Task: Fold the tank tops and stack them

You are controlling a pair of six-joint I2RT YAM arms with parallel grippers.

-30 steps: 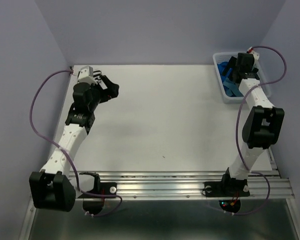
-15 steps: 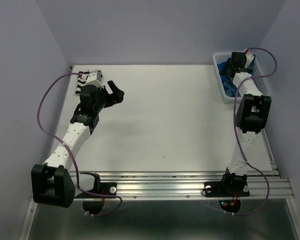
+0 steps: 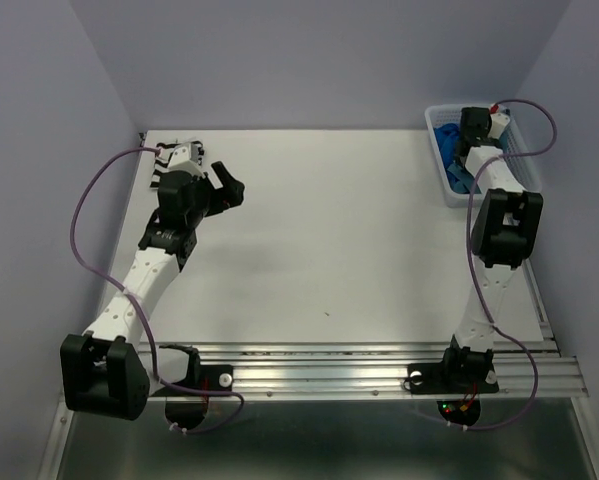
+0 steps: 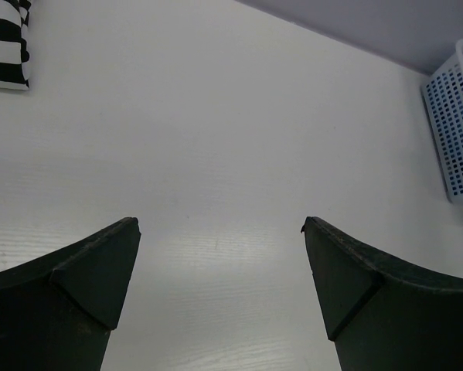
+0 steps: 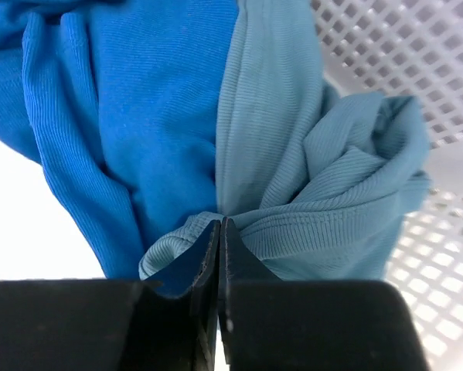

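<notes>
The teal top (image 5: 331, 178) and royal blue top (image 5: 138, 116) are soft, matt, ribbed knit cloth. The striped top (image 4: 3, 42) is cloth too. The basket (image 5: 401, 46) is white plastic lattice. The table (image 4: 216, 139) is white, smooth and faintly grained. The rail (image 3: 379, 365) along its near edge is brushed metal.

The right hand (image 5: 219, 232), spread wide a second ago, is now pinched together on a fold of the teal tank top (image 5: 293, 154) inside the basket (image 5: 386, 46). It sits lower in the basket than before, and the right arm (image 3: 504, 225) stands steeper, its elbow drawn left and toward the far side. The left hand (image 3: 229, 180) has edged right and slightly nearer, uncovering the striped tank top (image 4: 3, 42) at the table's far left corner.
</notes>
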